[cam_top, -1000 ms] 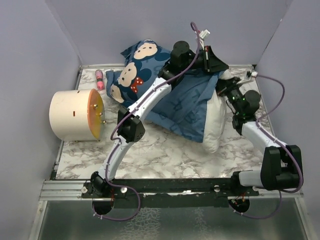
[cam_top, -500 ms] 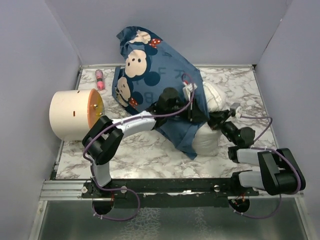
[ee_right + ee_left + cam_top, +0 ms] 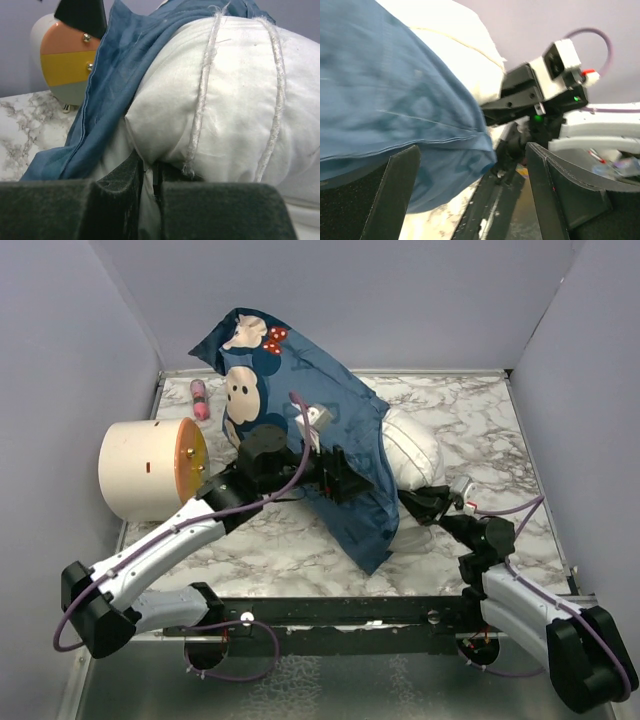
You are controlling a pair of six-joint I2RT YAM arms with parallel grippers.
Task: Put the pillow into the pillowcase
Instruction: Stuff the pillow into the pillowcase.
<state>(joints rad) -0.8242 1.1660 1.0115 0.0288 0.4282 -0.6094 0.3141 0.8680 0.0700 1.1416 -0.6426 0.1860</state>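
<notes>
The blue pillowcase (image 3: 330, 430) with mouse faces is draped over the white pillow (image 3: 412, 448); its far end stands up at the back left. The pillow's right end sticks out bare. My left gripper (image 3: 340, 478) is open beside the pillowcase's near hem. In the left wrist view the hem (image 3: 430, 130) hangs loose by the left gripper (image 3: 472, 150), between its spread fingers, pinched by neither. My right gripper (image 3: 425, 505) is shut on a fold of the pillow's fabric at its near end. In the right wrist view the pillow (image 3: 225, 90) bulges above the shut right gripper (image 3: 151, 175), pillowcase (image 3: 112, 80) to its left.
A cream cylinder (image 3: 150, 468) with an orange face lies on its side at the left of the marble table (image 3: 290, 545). A small pink bottle (image 3: 200, 398) lies at the back left. Purple walls close in the back and both sides.
My left gripper has let go of the pillowcase and opened. Both arms have drawn back toward the near edge, dragging pillow and pillowcase nearer. The pillowcase's far end has lifted.
</notes>
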